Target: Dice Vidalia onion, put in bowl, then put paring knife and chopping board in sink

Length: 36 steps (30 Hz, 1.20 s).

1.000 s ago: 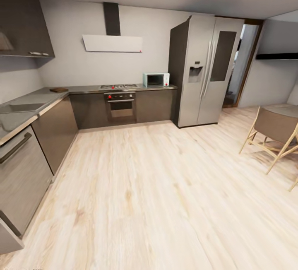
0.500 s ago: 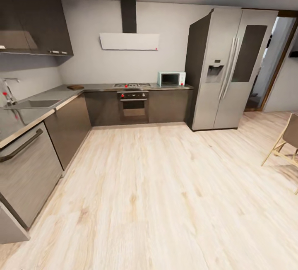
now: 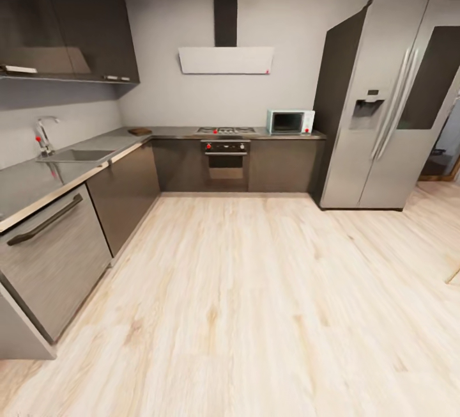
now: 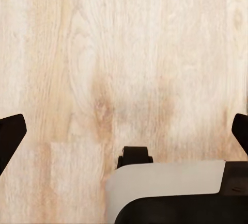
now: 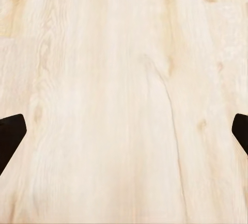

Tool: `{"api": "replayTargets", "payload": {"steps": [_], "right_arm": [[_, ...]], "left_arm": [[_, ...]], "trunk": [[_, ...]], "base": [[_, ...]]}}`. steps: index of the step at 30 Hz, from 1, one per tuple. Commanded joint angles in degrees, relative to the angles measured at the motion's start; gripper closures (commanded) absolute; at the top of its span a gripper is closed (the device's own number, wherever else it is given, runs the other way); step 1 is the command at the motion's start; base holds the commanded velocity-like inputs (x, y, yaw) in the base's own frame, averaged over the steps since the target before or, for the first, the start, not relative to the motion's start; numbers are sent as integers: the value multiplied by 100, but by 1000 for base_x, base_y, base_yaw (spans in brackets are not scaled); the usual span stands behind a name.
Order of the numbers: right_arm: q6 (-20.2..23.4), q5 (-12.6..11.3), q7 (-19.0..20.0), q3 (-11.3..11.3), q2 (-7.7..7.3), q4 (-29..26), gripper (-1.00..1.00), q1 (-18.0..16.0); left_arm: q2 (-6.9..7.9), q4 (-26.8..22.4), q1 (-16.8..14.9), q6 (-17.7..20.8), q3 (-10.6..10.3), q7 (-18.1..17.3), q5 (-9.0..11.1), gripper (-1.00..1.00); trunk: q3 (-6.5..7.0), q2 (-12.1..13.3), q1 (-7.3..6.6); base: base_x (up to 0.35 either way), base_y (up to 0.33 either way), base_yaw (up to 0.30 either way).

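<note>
The kitchen lies ahead in the head view. The grey sink (image 3: 73, 156) with its chrome tap (image 3: 43, 135) is set in the countertop (image 3: 32, 180) along the left wall. A dark brown chopping board (image 3: 139, 130) lies on the counter's far corner. The onion is hidden from here, and the paring knife and bowl are out of view. My left gripper (image 4: 124, 133) hangs open over the plank floor, with its dark fingertips (image 4: 10, 136) showing. My right gripper (image 5: 124, 133) is open over the floor too, with nothing between its fingers.
A hob (image 3: 225, 130) and oven (image 3: 225, 161) sit on the back wall under a hood (image 3: 225, 59). A microwave (image 3: 289, 121) and a tall steel fridge (image 3: 390, 103) stand to their right. A cabinet with a bar handle (image 3: 48, 257) juts out near left. Wide wooden floor (image 3: 255, 289) stretches ahead.
The camera has swung left. The sink and tap have come into view at the left. The chair and doorway have slid out at the right.
</note>
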Motion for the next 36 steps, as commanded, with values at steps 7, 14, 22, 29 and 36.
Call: {"api": "replayTargets", "payload": {"steps": [7,14,22,29,36], "right_arm": [[-14,2,-18,1,1,1,-100,-1],[-14,2,-18,1,1,1,-100,-1],[-14,2,-18,1,1,-4,-100,-1],[-14,2,-18,1,1,-5,-100,-1],[-15,2,-18,1,1,-4,-100,-1]], "left_arm": [[1,0,1,-9,3,-3,5,-100],[0,0,1,-9,3,-3,5,-100],[-6,30,1,-9,3,-3,5,-100],[1,35,1,-16,3,-3,-3,-100],[1,35,1,-14,3,-3,-4,-100]], "trunk": [[-34,-2,2],[-63,-2,2],[-96,-2,2],[-125,-2,2],[-154,-2,2]], "base": [[245,-225,256],[245,-224,256],[246,-224,256],[246,-224,256],[246,-224,256]]}}
